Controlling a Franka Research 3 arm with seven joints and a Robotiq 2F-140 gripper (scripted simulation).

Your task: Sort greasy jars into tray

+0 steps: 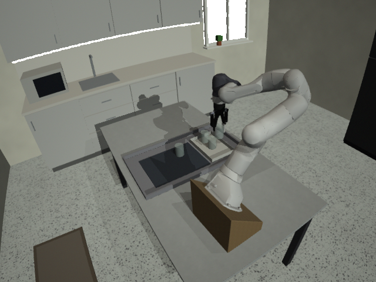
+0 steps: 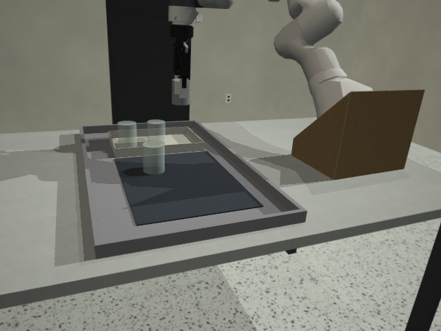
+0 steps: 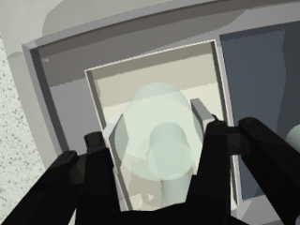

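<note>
My gripper (image 1: 219, 124) (image 2: 182, 86) (image 3: 158, 120) is shut on a pale, see-through jar (image 1: 219, 133) (image 2: 180, 98) (image 3: 150, 103), held upright in the air, high above the cream tray (image 1: 222, 155) (image 2: 178, 146) (image 3: 197, 66). Two jars stand in the tray: one jar (image 1: 204, 136) (image 2: 127, 135) toward the back, another jar (image 1: 211, 142) (image 2: 156, 131) nearer the robot base. In the wrist view the held jar partly covers them. The fourth jar (image 1: 179, 150) (image 2: 153, 158) (image 3: 295, 136) stands on the dark mat (image 1: 170, 171) (image 2: 199, 192) (image 3: 258, 94). Grease cannot be seen.
A raised grey border (image 1: 188, 178) (image 2: 199, 233) (image 3: 141, 18) surrounds the mat and tray. The wooden base block (image 1: 212, 209) (image 2: 377, 135) stands outside it, under the arm. The tray lies close beside the mat, with its low walls upright.
</note>
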